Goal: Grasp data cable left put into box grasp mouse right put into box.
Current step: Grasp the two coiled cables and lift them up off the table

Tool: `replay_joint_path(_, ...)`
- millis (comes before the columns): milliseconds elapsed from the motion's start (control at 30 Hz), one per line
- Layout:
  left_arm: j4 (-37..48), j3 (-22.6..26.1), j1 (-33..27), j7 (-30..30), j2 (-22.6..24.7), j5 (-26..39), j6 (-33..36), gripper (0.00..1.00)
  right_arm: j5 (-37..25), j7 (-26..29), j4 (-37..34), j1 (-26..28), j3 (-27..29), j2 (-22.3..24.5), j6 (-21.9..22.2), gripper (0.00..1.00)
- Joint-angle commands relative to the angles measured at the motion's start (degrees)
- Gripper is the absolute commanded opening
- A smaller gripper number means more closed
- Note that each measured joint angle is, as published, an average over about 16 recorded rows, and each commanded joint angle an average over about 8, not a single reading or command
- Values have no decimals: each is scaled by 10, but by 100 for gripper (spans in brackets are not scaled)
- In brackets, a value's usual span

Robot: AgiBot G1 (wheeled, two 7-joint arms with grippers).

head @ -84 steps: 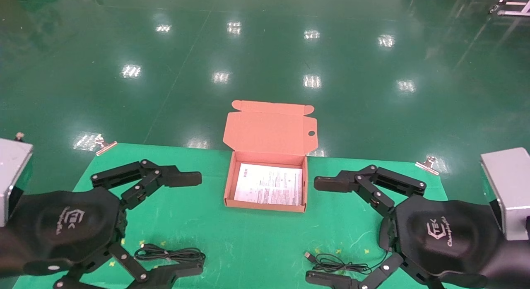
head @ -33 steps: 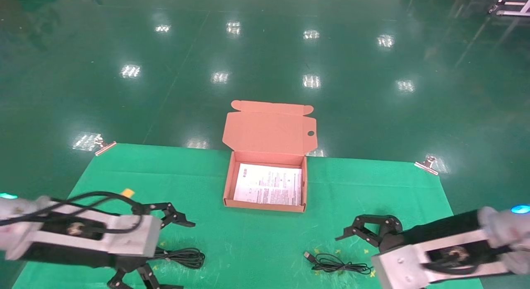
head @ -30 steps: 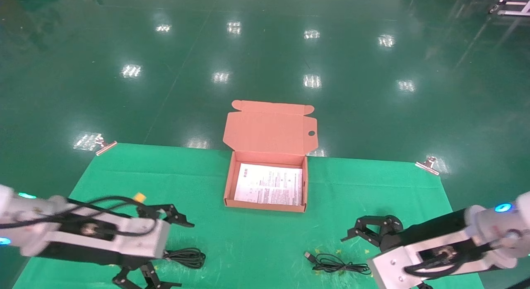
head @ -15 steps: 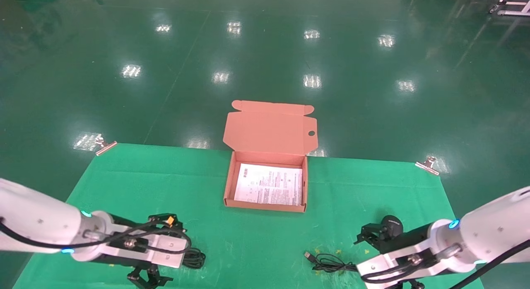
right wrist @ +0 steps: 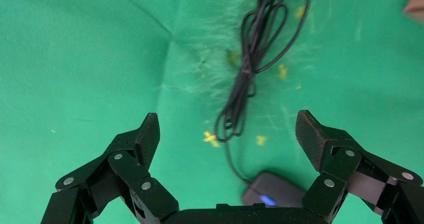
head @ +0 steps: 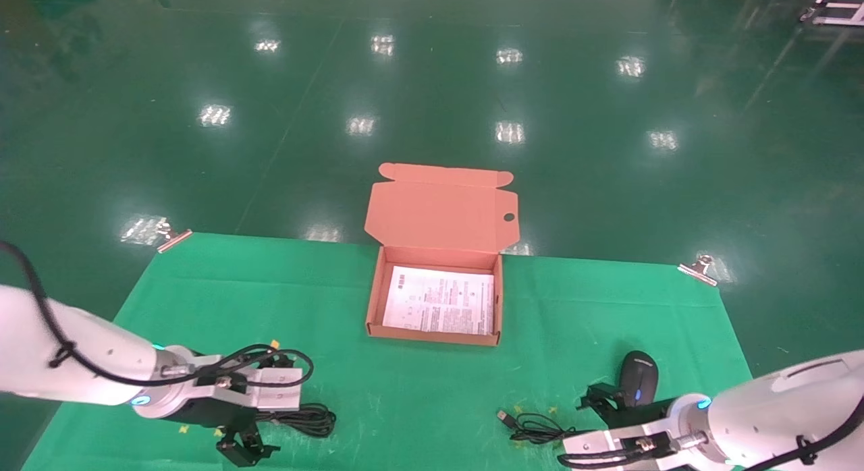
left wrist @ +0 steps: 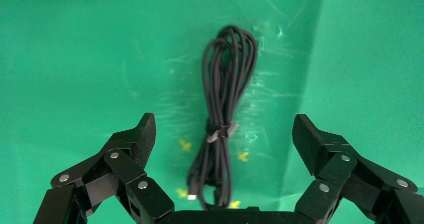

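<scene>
A: Item one, nearest edge, left side?
B: Left tool [left wrist: 223, 134], fingers spread wide apart, holding nothing, low over the green worktop [head: 337, 309]. The cable [left wrist: 225, 109], a black oval bundle with a tie round its middle, lies flat on the worktop between the spread fingers, untouched.

A: Nearest edge, right side?
B: Right tool [right wrist: 227, 134], fingers likewise wide apart and empty. The mouse [head: 639, 378], small and black, sits on the worktop just below it, a small blue light showing on it in the wrist view. Its thin cord [head: 536, 429] trails toward the middle in loose loops and ends in a plug [head: 502, 416].

A: Further back?
B: The box [head: 434, 334], orange-brown card, stands mid-worktop between the two arms and well apart from cable and mouse. Lid [head: 442, 214] tipped open at the far side; a white printed sheet [head: 439, 299] lies flat inside
</scene>
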Motion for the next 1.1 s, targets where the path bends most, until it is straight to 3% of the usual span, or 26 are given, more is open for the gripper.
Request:
replay_joint_path(33, 36, 0, -6, 7, 12, -1, -4, 100, -4, 15, -7, -7, 0, -5, 6, 100)
replay_joint_path(433, 207, -2, -29, 85, 60, -13, -38, 100, -30, -4, -82, -14, -11, -51, 48, 100)
replay_joint_path(500, 228, -2, -31, 100, 65, -14, -46, 88, -33, -8, -93, -14, -12, -57, 56, 100)
replay_joint_path(533, 238, -2, -32, 107, 67, -14, -49, 75, -34, -9, -98, -13, -11, -59, 60, 99)
replay_joint_path(567, 247, -3, -33, 114, 69, -15, -52, 63, -35, -10, -103, -13, -11, -62, 64, 92)
replay_joint_path(700, 277, -4, -36, 135, 75, -19, -60, 13, -37, -11, -120, -10, -8, -69, 75, 42)
replay_joint_path(767, 288, -4, -37, 141, 78, -20, -61, 0, -38, -13, -126, -9, -8, -72, 78, 17)
replay_joint_path(800, 291, -4, -37, 143, 79, -21, -62, 0, -39, -13, -128, -9, -8, -72, 79, 5)
replay_joint_path(833, 294, -4, -38, 144, 79, -21, -63, 0, -39, -14, -129, -9, -8, -73, 79, 0)
replay_joint_path(1100, 290, -4, -38, 141, 78, -21, -62, 0, -37, -12, -128, -8, -8, -72, 78, 0)
